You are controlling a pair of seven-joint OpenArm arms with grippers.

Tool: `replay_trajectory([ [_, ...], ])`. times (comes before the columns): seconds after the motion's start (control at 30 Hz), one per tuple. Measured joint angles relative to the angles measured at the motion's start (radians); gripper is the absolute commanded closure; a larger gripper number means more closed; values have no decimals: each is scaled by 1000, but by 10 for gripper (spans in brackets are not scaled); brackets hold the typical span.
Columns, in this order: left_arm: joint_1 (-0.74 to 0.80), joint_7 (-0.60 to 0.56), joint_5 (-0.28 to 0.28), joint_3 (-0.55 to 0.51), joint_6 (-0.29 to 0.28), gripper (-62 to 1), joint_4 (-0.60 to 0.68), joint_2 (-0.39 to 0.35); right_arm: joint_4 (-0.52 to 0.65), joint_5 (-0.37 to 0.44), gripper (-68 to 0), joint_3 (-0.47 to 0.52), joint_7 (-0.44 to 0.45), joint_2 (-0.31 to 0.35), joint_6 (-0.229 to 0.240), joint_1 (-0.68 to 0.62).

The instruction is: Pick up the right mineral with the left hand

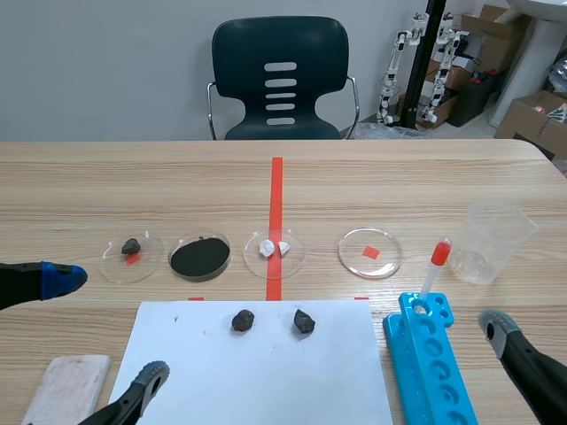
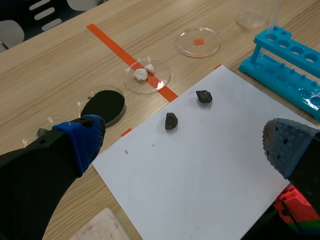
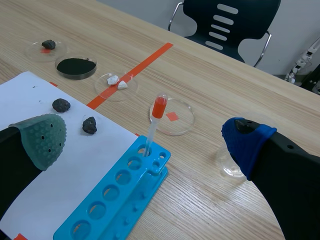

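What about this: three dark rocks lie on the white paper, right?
No. Only two dark rocks lie on the white paper, the left rock and the right rock, as the scene view shows.

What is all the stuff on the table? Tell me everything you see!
paper: one, white, at the table's near edge.
minerals: two, dark, on the paper: left mineral, right mineral.
dishes: four, clear, in a row beyond the paper: dark-stone dish, black-powder dish, white-bits dish, empty dish.
rack: one, blue, right of the paper.
dropper: one, red-topped, standing in the rack.
beaker: one, clear, beyond the rack.
block: one, pale, left of the paper.
chair: one, black, behind the table.
table: one, wooden.
claws: two, black, both open: left claw, right claw.
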Motion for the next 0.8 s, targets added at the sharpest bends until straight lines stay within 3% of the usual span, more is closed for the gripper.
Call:
replay_trajectory([
  [0.8,0,4,11,0,0,-623,0,0,0,0,-679,0,0,0,0,0],
])
